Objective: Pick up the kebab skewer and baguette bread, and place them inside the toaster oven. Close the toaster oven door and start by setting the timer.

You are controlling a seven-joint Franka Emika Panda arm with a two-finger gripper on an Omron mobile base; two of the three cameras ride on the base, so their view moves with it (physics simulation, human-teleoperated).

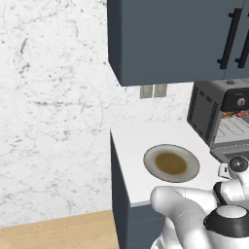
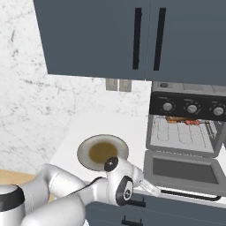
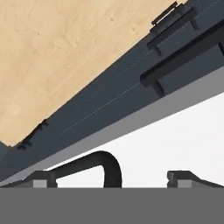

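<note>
The toaster oven point(image 2: 185, 119) stands on the counter with its door point(image 2: 183, 170) folded down flat. On the wire rack inside lie the red-orange kebab skewer point(image 2: 192, 122) and a brownish piece, the baguette bread point(image 2: 173, 118); they also show as a reddish patch point(image 1: 239, 115). Three pale knobs point(image 2: 191, 108) sit on the dark panel above, and I cannot tell which is the timer. My gripper point(image 2: 151, 189) is low at the door's front left corner. In the hand view my gripper point(image 3: 113, 179) is open, its fingertips point(image 3: 41, 177) wide apart, and the curved end of the door handle point(image 3: 103, 162) lies between them.
An empty round plate point(image 1: 151, 158) sits on the white counter point(image 1: 131, 146) left of the oven. Dark upper cabinets point(image 2: 110, 39) hang overhead. Below the counter edge are dark drawer fronts with bar handles point(image 3: 175, 65) and wooden floor point(image 3: 65, 52).
</note>
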